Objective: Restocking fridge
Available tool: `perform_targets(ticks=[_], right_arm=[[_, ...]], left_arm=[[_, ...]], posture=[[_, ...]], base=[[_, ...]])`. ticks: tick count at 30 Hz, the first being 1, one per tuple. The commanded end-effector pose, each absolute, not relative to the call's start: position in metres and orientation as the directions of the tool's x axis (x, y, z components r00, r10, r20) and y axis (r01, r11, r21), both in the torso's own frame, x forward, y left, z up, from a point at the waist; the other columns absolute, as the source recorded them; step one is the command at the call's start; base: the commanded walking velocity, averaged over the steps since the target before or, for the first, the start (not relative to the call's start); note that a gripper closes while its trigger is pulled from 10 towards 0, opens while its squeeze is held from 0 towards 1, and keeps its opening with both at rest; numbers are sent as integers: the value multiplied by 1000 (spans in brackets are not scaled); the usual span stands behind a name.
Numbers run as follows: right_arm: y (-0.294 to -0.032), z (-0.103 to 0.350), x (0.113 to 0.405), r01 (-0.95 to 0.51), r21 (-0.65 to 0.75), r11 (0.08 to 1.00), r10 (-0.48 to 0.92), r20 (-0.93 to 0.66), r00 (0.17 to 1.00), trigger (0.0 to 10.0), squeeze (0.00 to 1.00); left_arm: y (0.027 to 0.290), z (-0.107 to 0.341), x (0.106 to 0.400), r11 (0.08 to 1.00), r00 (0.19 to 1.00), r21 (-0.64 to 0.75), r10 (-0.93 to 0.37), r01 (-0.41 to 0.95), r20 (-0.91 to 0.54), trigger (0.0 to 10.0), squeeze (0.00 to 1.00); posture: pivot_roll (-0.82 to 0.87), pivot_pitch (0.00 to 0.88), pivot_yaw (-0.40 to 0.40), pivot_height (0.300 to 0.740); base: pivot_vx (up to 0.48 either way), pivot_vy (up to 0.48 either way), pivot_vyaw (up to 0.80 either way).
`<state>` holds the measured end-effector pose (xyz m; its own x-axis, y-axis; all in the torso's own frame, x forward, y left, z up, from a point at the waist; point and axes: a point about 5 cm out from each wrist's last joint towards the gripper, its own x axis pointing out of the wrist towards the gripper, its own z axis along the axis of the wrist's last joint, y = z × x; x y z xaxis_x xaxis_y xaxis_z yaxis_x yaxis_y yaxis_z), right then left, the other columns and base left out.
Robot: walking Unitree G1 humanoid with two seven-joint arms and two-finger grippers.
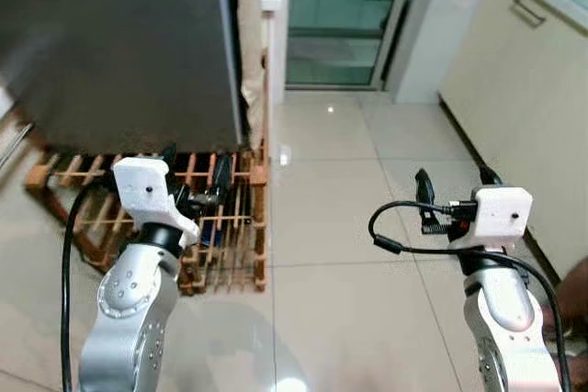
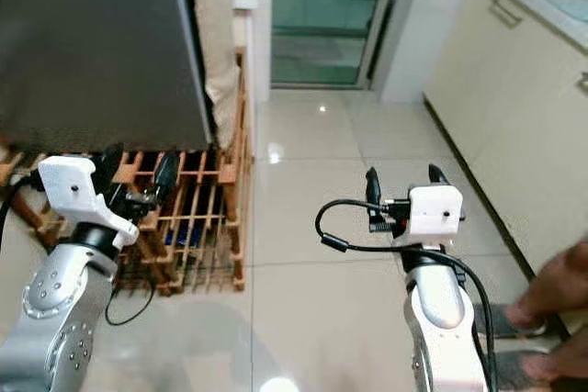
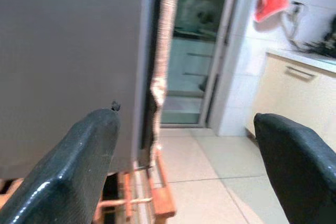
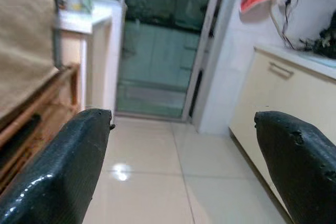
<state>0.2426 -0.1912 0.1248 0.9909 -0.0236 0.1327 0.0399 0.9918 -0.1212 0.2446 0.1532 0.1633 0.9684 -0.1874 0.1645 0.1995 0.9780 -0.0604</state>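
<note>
Fridge [image 1: 119, 43] was the landmark: big dark grey slab, door closed, filling the upper left of the head view. Pale tiled floor [image 1: 367, 254] ran to its right, up to a glass door [image 1: 340, 16] beyond the fridge's far corner. Cream cabinets [image 1: 533, 107] sat well apart from the fridge on the opposite side. A wooden rack [image 1: 220, 227] stood on the floor at the fridge's base. Left gripper [image 1: 195, 197] was raised just in front of the fridge's lower edge, over the rack, fingers [image 3: 79, 177] spread wide, holding nothing. Right gripper [image 1: 452, 192] hung over bare tiles, well right of the fridge, fingers [image 4: 58, 177] spread too, empty. A person's feet [image 2: 542, 319] stood at the far right, near the cabinets.
</note>
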Motion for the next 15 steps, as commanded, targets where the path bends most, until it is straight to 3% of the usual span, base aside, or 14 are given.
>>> perform_targets(ticks=[1,13,15], right_arm=[[-198,123,246,57,-133,989,-43,108,993,10000,0],[-207,135,273,107,-150,983,-83,158,984,10000,0],[-210,143,278,109,-159,981,-80,179,981,10000,0]], left_arm=[[147,169,246,969,956,-42,-232,243,178,10000,0],[130,176,266,943,946,-149,-270,297,178,10000,0],[133,175,277,957,963,-160,-215,241,164,10000,0]], posture=[[-33,0,-8,740],[-76,0,-10,740],[-91,0,-29,740]], base=[[472,0,0],[477,0,0],[0,0,0]])
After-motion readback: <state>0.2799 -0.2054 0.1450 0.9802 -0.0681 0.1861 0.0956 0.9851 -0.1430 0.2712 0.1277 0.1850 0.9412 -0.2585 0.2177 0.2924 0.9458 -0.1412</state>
